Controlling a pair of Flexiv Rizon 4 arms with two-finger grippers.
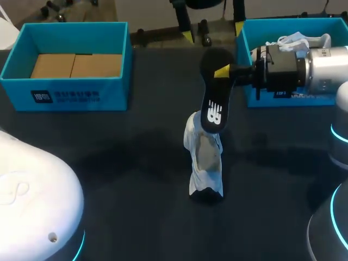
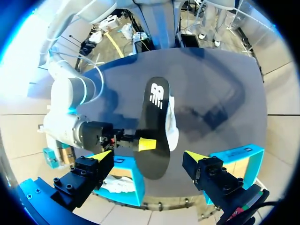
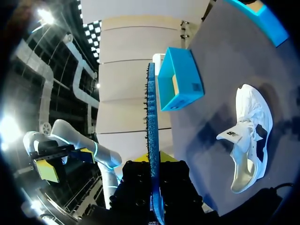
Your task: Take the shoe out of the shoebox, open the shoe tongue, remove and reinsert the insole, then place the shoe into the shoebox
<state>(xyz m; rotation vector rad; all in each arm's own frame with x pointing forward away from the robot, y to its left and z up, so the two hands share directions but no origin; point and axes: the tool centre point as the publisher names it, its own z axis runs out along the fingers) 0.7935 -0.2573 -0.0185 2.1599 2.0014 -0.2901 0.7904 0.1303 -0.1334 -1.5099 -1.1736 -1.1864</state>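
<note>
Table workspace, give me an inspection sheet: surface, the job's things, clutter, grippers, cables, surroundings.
Surface: dark table, bare around the shoe.
Job's things: white shoe rests mid-table; black insole is held in the air above it. The left blue shoebox holds cardboard; the right blue shoebox holds something white.
Clutter: nothing seen.
Grippers: right gripper is shut on the insole near one end; left gripper is open and empty, high above the table.
Cables: nothing seen on the table.
Surroundings: nothing seen reaching over the table.
</note>
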